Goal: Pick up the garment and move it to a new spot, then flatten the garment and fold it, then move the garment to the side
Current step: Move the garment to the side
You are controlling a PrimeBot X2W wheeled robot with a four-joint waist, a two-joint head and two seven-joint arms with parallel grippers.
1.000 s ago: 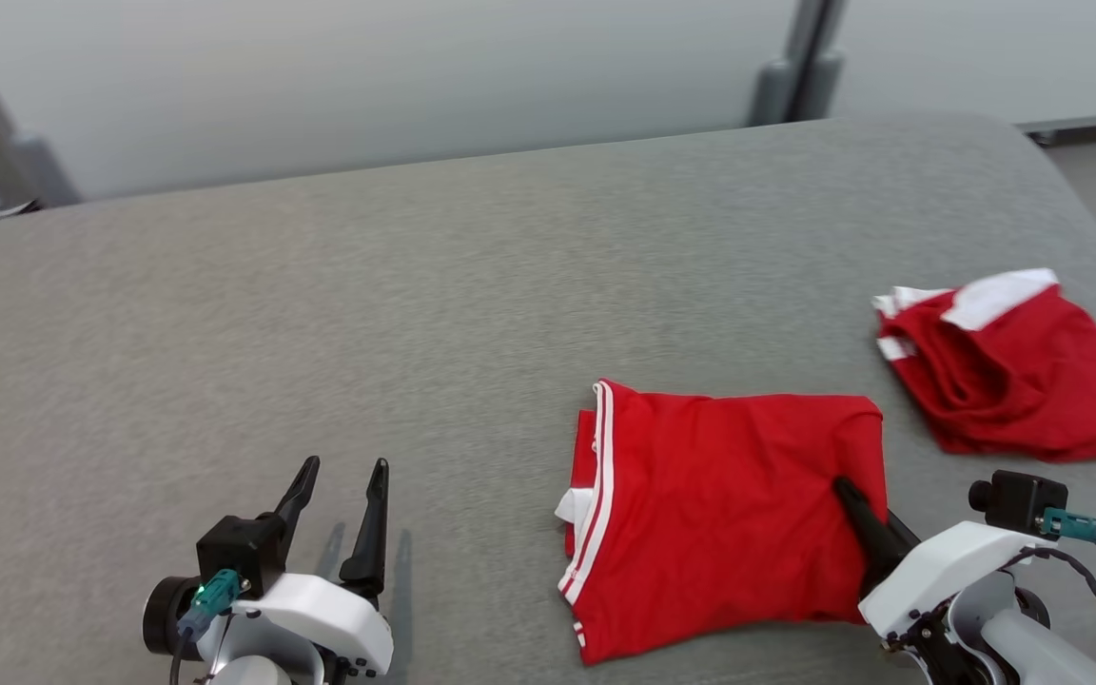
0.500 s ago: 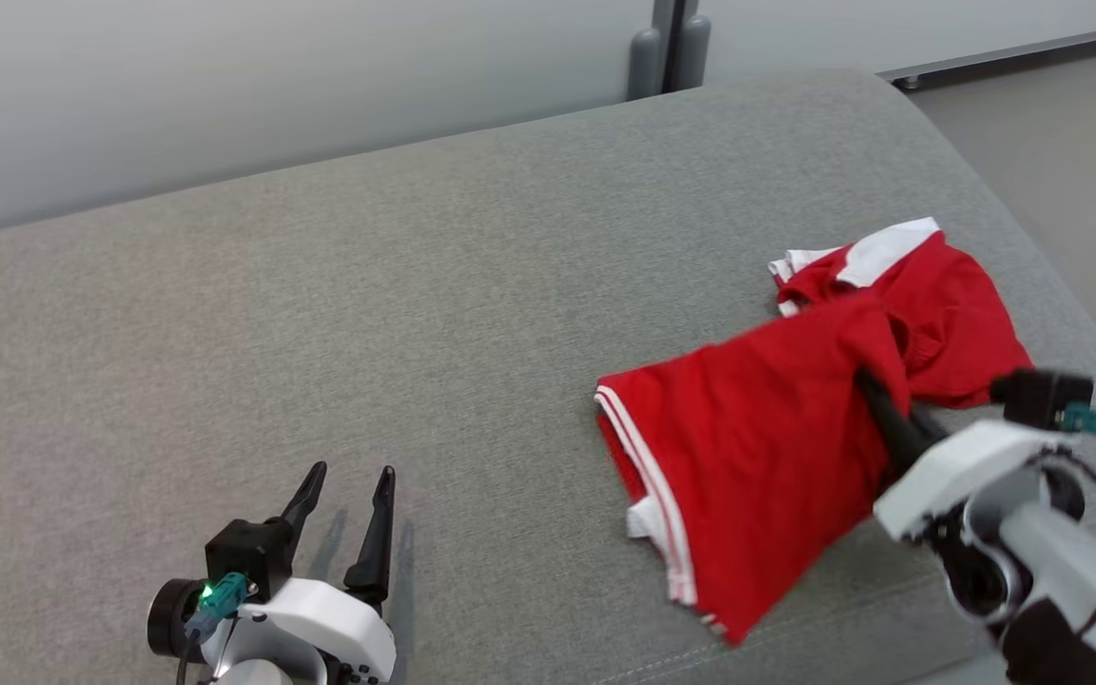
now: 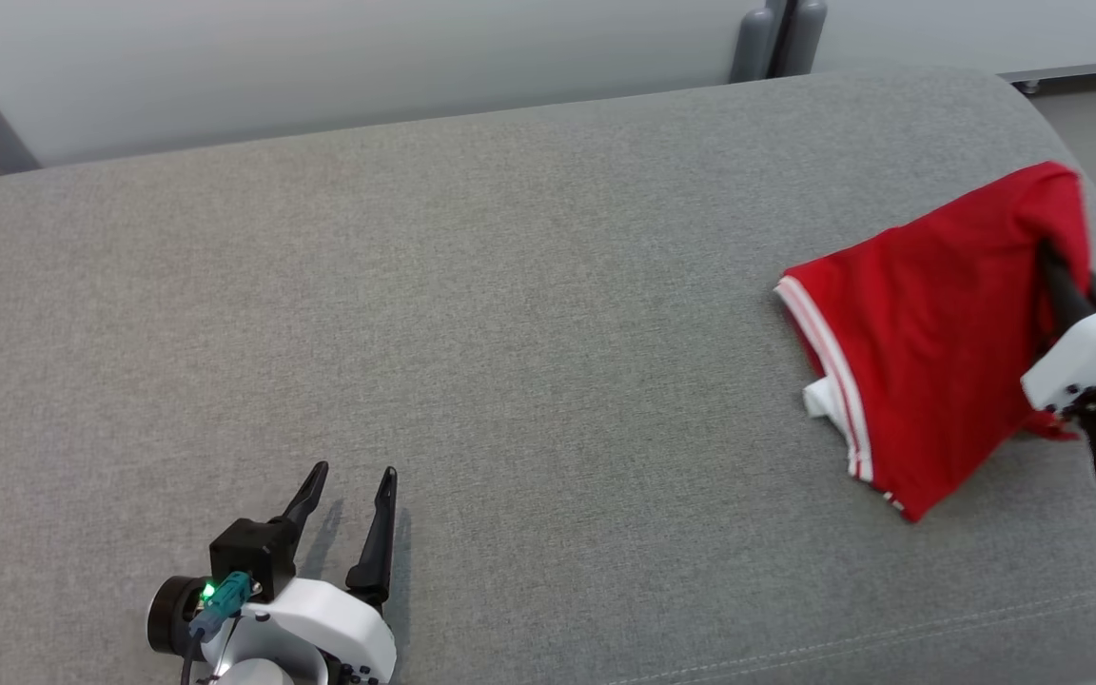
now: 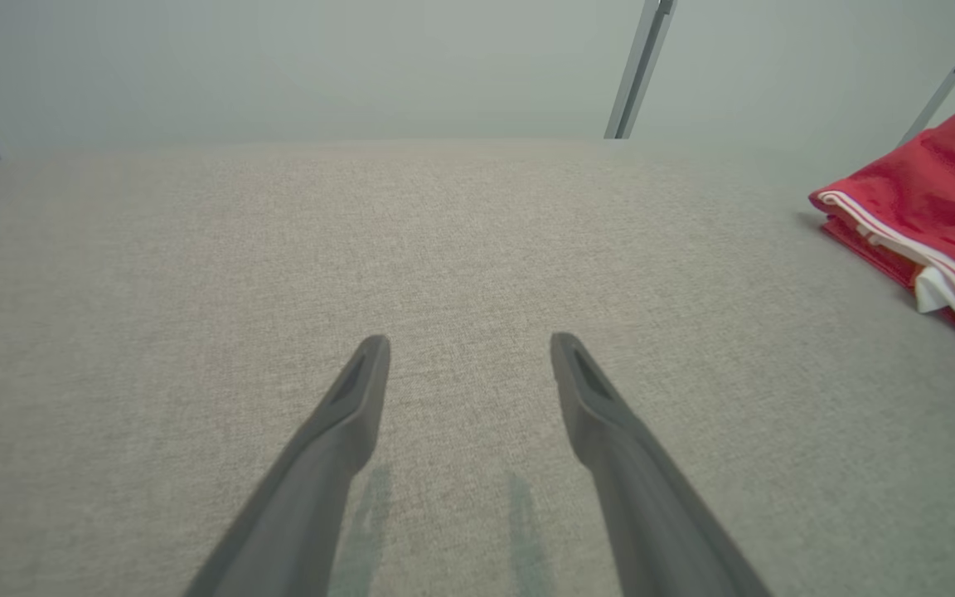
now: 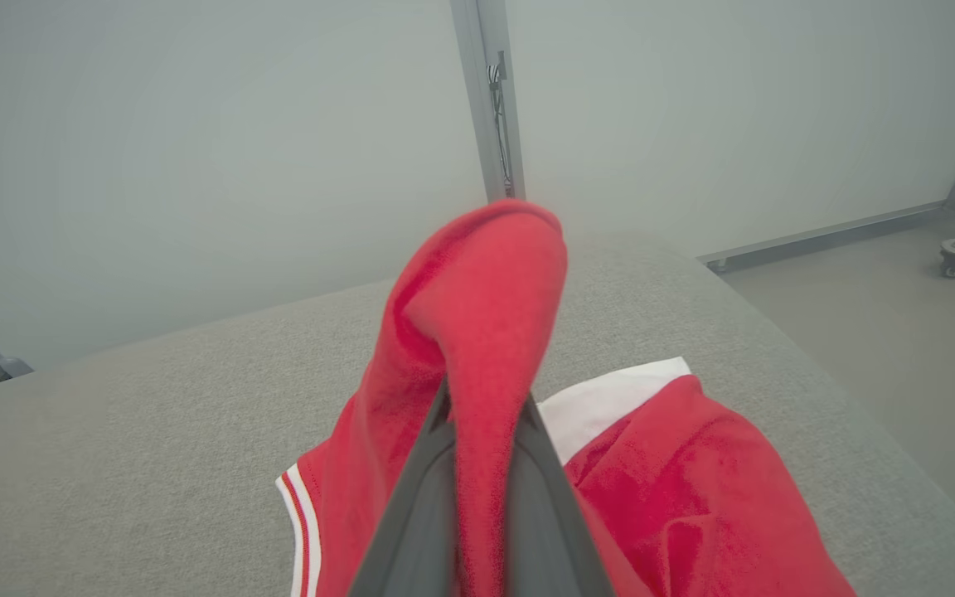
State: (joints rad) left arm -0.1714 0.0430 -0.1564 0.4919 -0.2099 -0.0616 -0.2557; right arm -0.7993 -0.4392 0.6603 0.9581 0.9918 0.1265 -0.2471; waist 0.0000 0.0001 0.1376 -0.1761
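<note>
My right pincer (image 3: pixel 1054 266) is at the right edge of the head view. Its two dark fingers are squeezed together on a fold of the red garment (image 3: pixel 929 352). In my right wrist view the red cloth (image 5: pixel 477 290) sticks up in a hump between the fingers of that pincer (image 5: pixel 486 402) and droops down over both of them.

The garment hangs from this hold. Its lower part, with thin white stripes along one side, reaches down to the desk (image 3: pixel 510 285), which is covered in gray cloth. It is near the desk's right end. In my left wrist view the garment (image 4: pixel 942 191) shows at the right edge.

Under it, at the lower right of my right wrist view, lies more red cloth with a white band (image 5: pixel 693 481).

My left pincer (image 3: pixel 355 471) is at the lower left of the head view, far from the garment. Its fingers (image 4: pixel 345 414) are spread wide apart and hold nothing. They are just above the bare gray desk.
</note>
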